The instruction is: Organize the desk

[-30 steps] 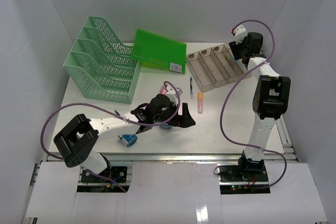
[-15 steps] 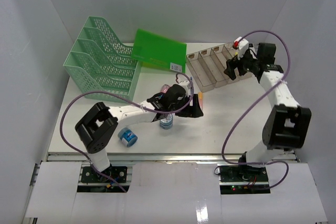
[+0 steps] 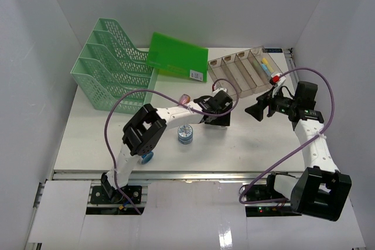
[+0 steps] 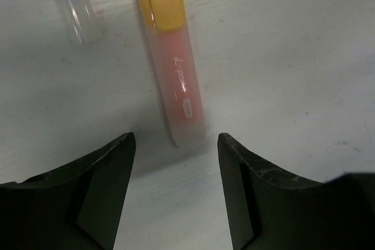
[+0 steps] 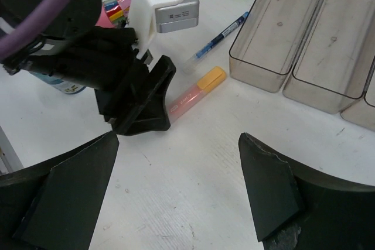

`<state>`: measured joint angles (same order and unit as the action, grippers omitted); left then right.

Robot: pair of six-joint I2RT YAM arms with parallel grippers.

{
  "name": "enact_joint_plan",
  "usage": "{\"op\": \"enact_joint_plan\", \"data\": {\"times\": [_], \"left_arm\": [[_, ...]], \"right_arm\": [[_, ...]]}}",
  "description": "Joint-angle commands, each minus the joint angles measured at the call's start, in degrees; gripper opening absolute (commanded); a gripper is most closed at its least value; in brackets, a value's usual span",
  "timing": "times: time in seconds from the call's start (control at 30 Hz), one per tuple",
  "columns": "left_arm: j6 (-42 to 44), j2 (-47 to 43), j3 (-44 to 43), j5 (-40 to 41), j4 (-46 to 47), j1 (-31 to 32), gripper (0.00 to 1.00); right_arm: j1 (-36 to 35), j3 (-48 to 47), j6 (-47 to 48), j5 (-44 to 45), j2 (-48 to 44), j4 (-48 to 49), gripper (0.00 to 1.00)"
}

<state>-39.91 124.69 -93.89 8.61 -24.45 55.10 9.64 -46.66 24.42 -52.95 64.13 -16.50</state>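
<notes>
left pincer (image 4: 176,143) apart, low over the bench (image 3: 94,127), fingers either side of the pink end of the yellow-capped highlighter (image 4: 174,74), not touching it. blue pen (image 4: 69,1) just beside. right pincer (image 5: 176,144) also apart, empty, near the clear tray (image 5: 261,80). bench spans the view under both arms.

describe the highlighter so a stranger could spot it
Find the clear compartmented tray, far right on the desk. Off its near-left corner lie two writing tools. The highlighter is the thick pink one with a yellow cap, not the slim blue pen.
</notes>
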Motion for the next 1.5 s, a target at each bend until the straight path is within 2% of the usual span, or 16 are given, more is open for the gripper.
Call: {"op": "enact_joint_plan", "data": {"times": [0.0, 0.2, 0.37, 0.53, 0.8, 0.9, 0.97, 1.17, 1.27, 1.47], "left_arm": [[1.48, 3.86, -8.15, 4.78, -6.63, 0.61, 0.68], [1.85, 8.73, -14.21, 7.33, -10.68, 1.19, 0.63], [2.2, 11.06, -15.11, 9.66, -13.84, 1.65, 0.58], [2.62, 11.13, -12.66, 9.58, -14.4, 1.97, 0.39], [2.3, 6.61, -7.92, 7.72, -12.9, 2.16, 0.19], [1.11, 0.34, -1.46, 4.36, -8.02, 2.16, 0.14], [-0.31, -4.51, 4.08, 1.16, -1.2, 2.21, 0.11], [-5.45, -15.7, 19.74, -7.71, 14.27, 2.12, 0.09], [-8.16, -18.6, 22.9, -12.24, 20.9, 2.15, 0.08], [-11.98, -19.77, 25.63, -17.05, 30.29, 2.13, 0.07]], "right_arm": [[5.46, 1.58, -3.51, -8.58, -2.19, 2.97, 0.9], [10.55, 3.19, -4.78, -14.65, -1.78, 2.93, 0.89], [11.13, 3.53, -4.82, -14.84, -1.7, 2.88, 0.88], [11.19, 3.86, -4.7, -14.81, -1.52, 2.76, 0.87], [11.15, 4.51, -3.78, -15.12, -0.95, 1.25, 0.87], [10.14, 4.33, -2.59, -13.23, 0.02, -1.77, 0.86], [8.33, 4.04, -3.13, -9.35, 0.7, -3.5, 0.85], [-0.54, 5.05, -16.67, 0.77, 3.17, 1.08, 0.85], [-4.54, 3.94, -25.55, 6.42, 6.98, 1.24, 0.84], [-8.34, 0.22, -34.56, 9.72, 11.02, 2.44, 0.81]]}}
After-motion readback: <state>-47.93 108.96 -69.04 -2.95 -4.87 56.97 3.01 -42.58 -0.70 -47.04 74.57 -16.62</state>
